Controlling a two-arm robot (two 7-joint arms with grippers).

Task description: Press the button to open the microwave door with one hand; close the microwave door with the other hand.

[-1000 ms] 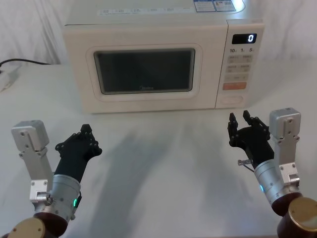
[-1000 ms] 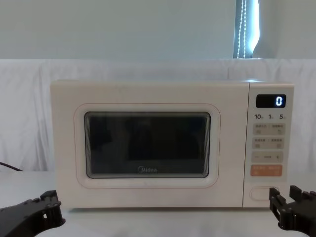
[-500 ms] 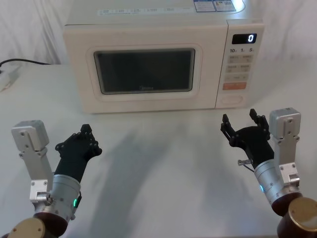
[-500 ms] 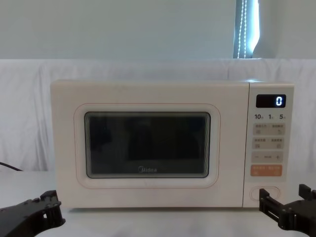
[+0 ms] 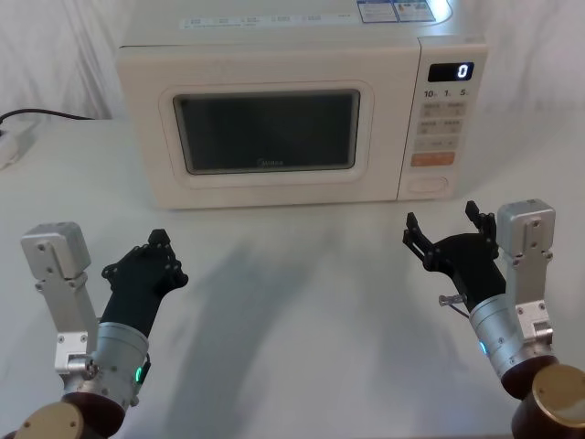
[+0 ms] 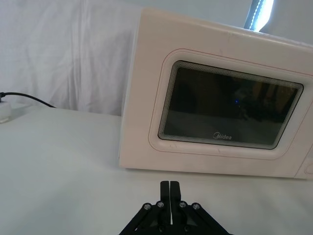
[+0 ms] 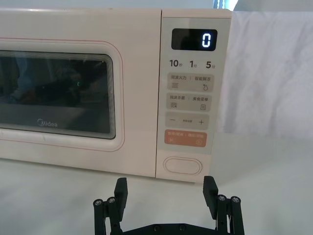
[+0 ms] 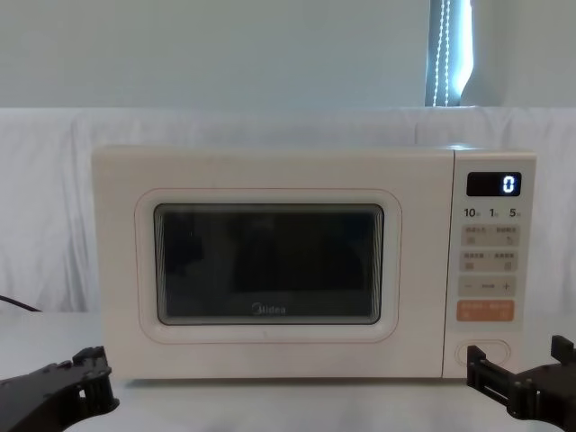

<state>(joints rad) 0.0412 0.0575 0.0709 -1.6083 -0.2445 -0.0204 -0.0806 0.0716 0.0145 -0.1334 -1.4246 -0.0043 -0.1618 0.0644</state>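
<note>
The cream microwave (image 5: pixel 274 50) stands at the back of the table, its display (image 5: pixel 451 70) reading "0". The microwave door (image 5: pixel 146 137) with its dark window is closed flush. Low on the control panel sits the plain pill-shaped button (image 5: pixel 428 184) (image 7: pixel 183 165). My right gripper (image 5: pixel 440 216) (image 7: pixel 166 185) hovers above the table just in front of and below the button. Its fingers (image 7: pixel 121 187) are spread wide, with nothing between them. My left gripper (image 5: pixel 157 238) (image 6: pixel 170 185) rests shut at the front left, facing the door from a distance.
An orange key (image 5: pixel 432 158) lies just above the button, with small beige keys higher up. At the far left, a black cable (image 5: pixel 46 114) runs to a white plug (image 5: pixel 9 146). Bare white table (image 5: pixel 292 274) lies between the grippers and the microwave.
My right gripper's fingers have spread from partly open to wide apart. The left arm and the microwave door have not moved.
</note>
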